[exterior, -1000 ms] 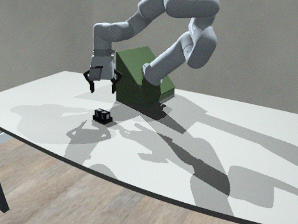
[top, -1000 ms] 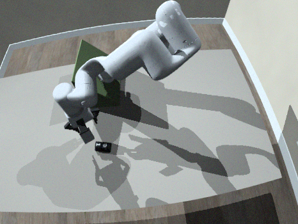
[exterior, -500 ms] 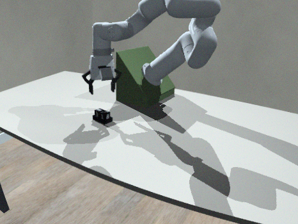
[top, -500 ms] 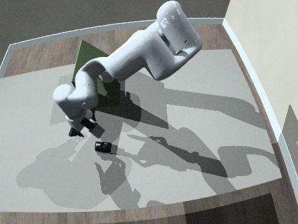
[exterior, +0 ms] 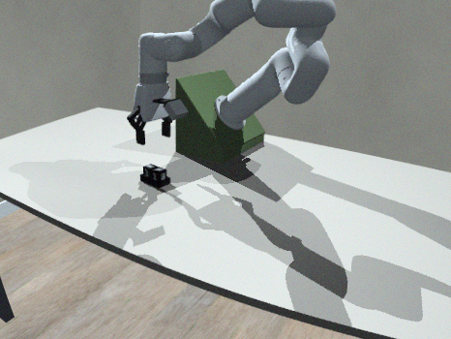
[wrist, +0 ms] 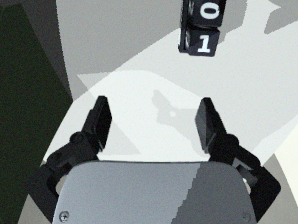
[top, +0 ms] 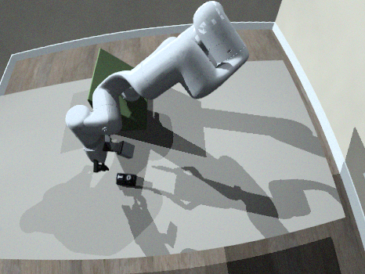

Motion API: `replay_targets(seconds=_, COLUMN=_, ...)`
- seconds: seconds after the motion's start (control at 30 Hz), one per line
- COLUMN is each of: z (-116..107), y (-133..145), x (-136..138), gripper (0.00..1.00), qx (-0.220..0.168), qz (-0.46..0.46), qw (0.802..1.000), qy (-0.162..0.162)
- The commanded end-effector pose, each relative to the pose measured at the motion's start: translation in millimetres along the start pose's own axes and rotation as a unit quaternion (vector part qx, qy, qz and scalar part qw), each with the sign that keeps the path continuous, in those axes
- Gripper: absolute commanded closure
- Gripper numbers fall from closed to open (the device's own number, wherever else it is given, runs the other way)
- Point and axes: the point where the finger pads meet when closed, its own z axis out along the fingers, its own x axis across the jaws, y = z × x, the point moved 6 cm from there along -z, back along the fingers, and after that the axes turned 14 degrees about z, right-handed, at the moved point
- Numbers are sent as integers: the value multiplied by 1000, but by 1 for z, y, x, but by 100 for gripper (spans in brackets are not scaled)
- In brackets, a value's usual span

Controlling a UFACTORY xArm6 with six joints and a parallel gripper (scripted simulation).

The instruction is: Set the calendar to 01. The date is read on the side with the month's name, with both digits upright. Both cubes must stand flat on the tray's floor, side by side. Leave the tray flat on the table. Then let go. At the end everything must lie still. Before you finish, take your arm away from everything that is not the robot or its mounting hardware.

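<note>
From where I stand, the tray (top: 134, 185) (exterior: 166, 183) (wrist: 182, 40) is on the bench (top: 235, 137) (exterior: 387, 208) (wrist: 130, 90), in from the long curved edge and well away from the right-hand corners seen from above. It lies flat, with two black cubes (top: 126, 179) (exterior: 155, 172) (wrist: 204, 27) side by side in it. From the wrist, I can read a white 0 on the upward face of one and a white 1 on the other; the digits on the side faces are too small for me to make out. The gripper (top: 106, 158) (exterior: 153, 138) (wrist: 154, 107) is spread wide, nothing between its fingers, and it hangs above the bench, near the tray but touching neither that nor the cubes. Its fingers point down, and a grey box (top: 127, 149) (exterior: 175, 109) juts out beside it on a black bracket. The arm (top: 160, 72) (exterior: 261, 94) reaches over from a green wedge (top: 102, 66) (exterior: 195, 116) toward the opposite long edge, and its shadows fall across the bench, some around the tray.
</note>
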Motion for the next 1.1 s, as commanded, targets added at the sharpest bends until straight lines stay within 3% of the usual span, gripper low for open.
replay_targets(seconds=0.0, z=-2, y=-2, x=3, gripper=0, qx=2, qz=-87, qw=996, qy=5)
replay_targets(seconds=0.47, z=-5, y=-9, x=8, gripper=0, qx=1, qz=-278, qw=961, qy=5)
replay_targets(seconds=0.5, z=-5, y=-10, x=9, gripper=0, qx=1, qz=-321, qw=947, qy=5)
replay_targets(seconds=0.63, z=-6, y=-12, x=10, gripper=0, qx=0, qz=-362, qw=932, qy=5)
replay_targets(seconds=0.9, z=-7, y=-16, x=14, gripper=0, qx=0, qz=-483, qw=876, qy=5)
replay_targets(seconds=0.93, z=-8, y=-17, x=14, gripper=0, qx=0, qz=-509, qw=861, qy=5)
replay_targets(seconds=1.0, z=-8, y=-17, x=14, gripper=0, qx=0, qz=-509, qw=861, qy=5)
replay_targets(seconds=1.03, z=-8, y=-18, x=15, gripper=0, qx=-1, qz=-521, qw=854, qy=5)
replay_targets(seconds=1.07, z=-9, y=-19, x=16, gripper=0, qx=-1, qz=-558, qw=830, qy=5)
